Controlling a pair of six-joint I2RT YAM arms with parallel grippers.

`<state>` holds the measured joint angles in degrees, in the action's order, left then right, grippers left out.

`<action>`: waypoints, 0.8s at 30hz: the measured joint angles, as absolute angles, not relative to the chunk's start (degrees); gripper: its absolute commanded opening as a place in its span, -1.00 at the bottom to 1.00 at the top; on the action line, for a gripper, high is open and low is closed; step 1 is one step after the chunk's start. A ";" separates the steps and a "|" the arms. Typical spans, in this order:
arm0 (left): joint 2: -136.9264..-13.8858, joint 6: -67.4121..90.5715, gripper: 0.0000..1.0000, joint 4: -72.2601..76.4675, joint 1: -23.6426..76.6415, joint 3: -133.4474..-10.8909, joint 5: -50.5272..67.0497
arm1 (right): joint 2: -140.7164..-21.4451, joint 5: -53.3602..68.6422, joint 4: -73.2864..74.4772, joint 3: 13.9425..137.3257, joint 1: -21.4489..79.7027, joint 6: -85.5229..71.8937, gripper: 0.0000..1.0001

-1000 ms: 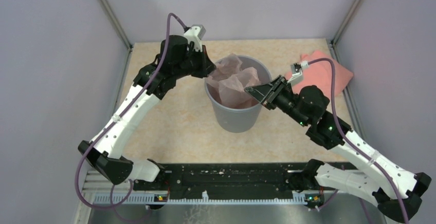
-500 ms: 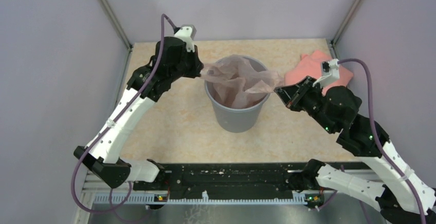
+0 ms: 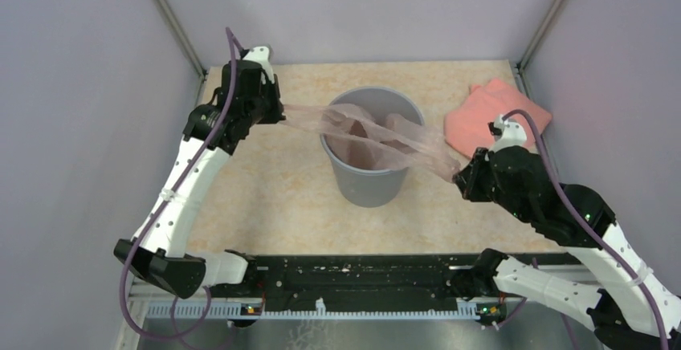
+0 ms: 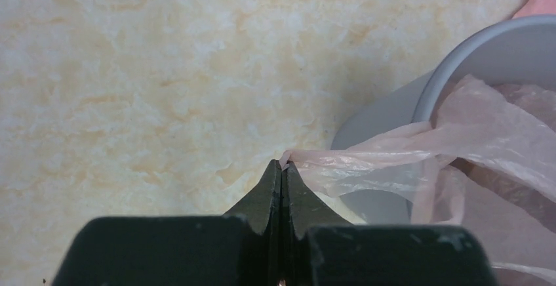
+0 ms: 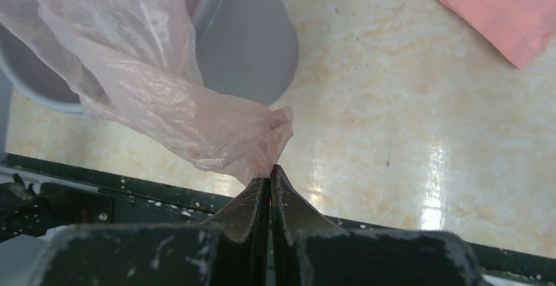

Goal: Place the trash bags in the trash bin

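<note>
The grey round trash bin (image 3: 372, 185) stands upright at the table's middle. The translucent pale pink trash bag (image 3: 377, 133) hangs inside it and is stretched across its mouth, past both sides of the rim. My left gripper (image 3: 281, 114) is shut on the bag's left edge, left of the bin; in the left wrist view the bag (image 4: 367, 168) leaves the closed tips (image 4: 282, 166) towards the bin (image 4: 387, 112). My right gripper (image 3: 459, 175) is shut on the bag's right edge, right of and lower than the rim; the right wrist view shows bunched bag (image 5: 216, 128) at the closed tips (image 5: 270, 170) beside the bin (image 5: 252, 43).
An opaque salmon-pink folded bundle (image 3: 490, 113) lies at the back right, also in the right wrist view (image 5: 498, 7). Pale lavender-grey walls enclose left, back and right. The black base rail (image 3: 361, 274) runs along the near edge.
Both grippers have pulled apart, the left further left, the right to the right and nearer. The bag went from bunched over the bin to stretched wide across its mouth.
</note>
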<state>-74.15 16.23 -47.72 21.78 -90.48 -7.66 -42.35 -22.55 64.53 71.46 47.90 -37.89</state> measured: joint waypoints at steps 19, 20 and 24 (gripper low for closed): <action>-78.72 18.41 -1.00 -39.00 17.61 -78.28 8.21 | -45.82 -26.94 60.80 59.48 47.90 -37.91 0.07; -78.72 18.50 -1.00 -38.50 17.61 -78.28 8.95 | -45.82 -26.96 60.77 60.55 47.90 -37.36 0.16; -78.78 18.72 -1.00 -37.21 17.61 -78.28 10.87 | -45.80 -27.16 60.80 66.17 47.90 -35.46 0.29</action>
<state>-78.78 18.72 -37.21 17.61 -78.28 10.87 -45.80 -27.16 60.80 66.17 47.90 -35.46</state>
